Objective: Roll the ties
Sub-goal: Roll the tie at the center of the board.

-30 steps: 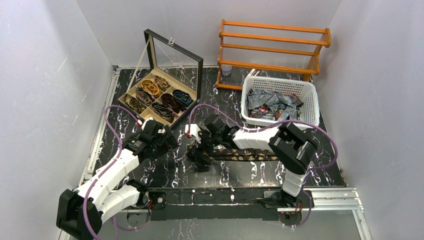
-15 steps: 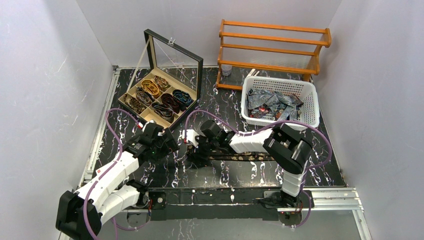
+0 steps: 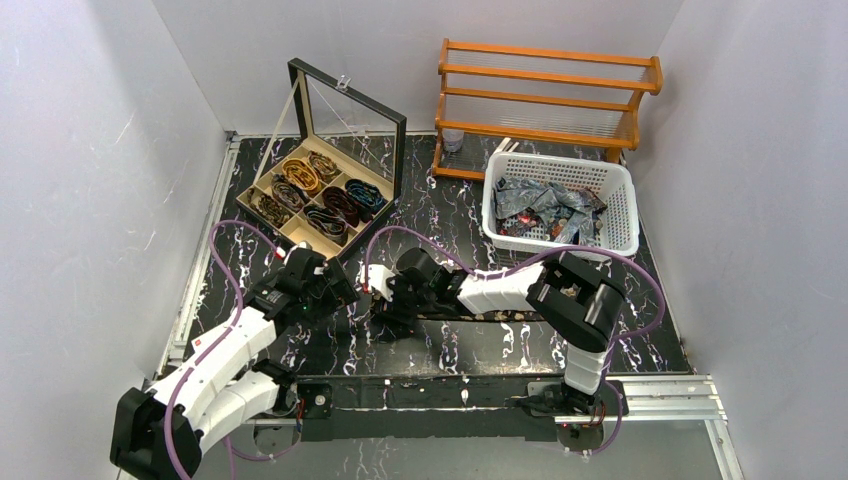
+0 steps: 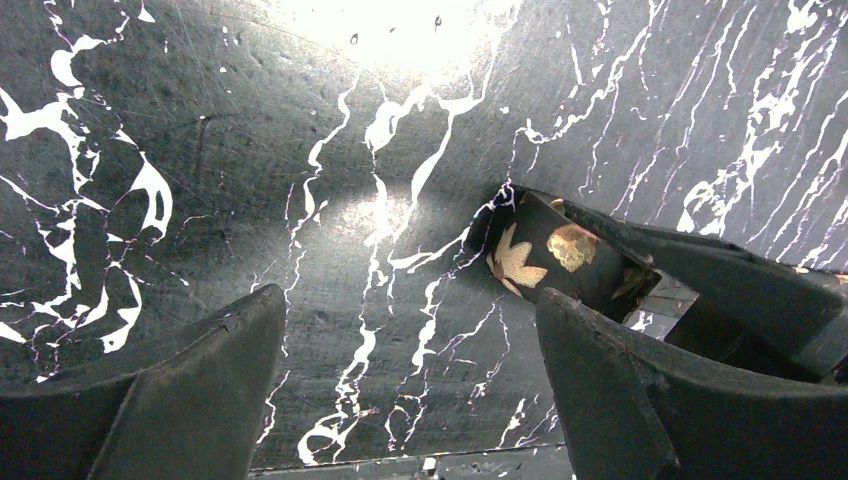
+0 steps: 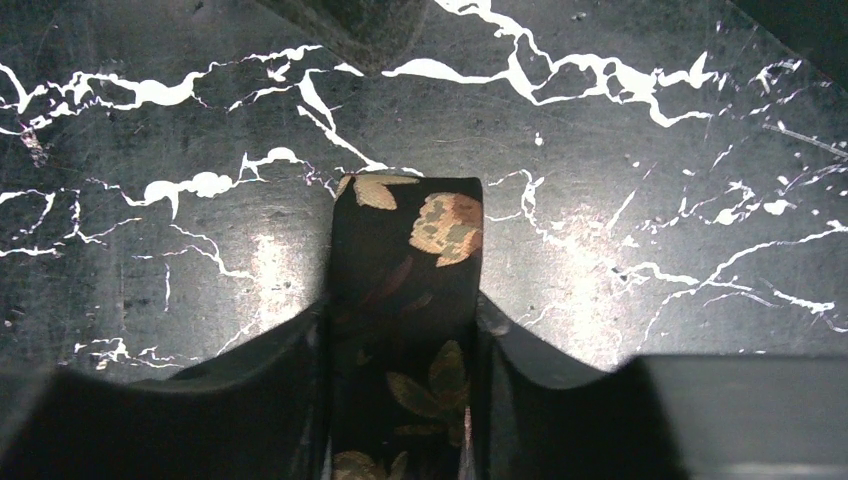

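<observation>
Fingers of the right gripper (image 5: 400, 330) press on both edges of the dark tie (image 5: 405, 240) with gold flowers, clamping it, and its squared end reaches just past the fingertips over the black marbled table (image 5: 620, 150); only the right wrist view shows this closely. From the left wrist, the left gripper (image 4: 408, 300) hangs with its jaws spread wide, the clamped tie end ahead and to its right, apart from its fingers. Only the overhead view shows the strip trailing flat behind the right gripper under its arm, rolled ties (image 3: 340, 205) in the open box (image 3: 290, 232) beyond the left gripper, and loose ties (image 3: 545, 205) in the white basket (image 3: 560, 165) farther off.
</observation>
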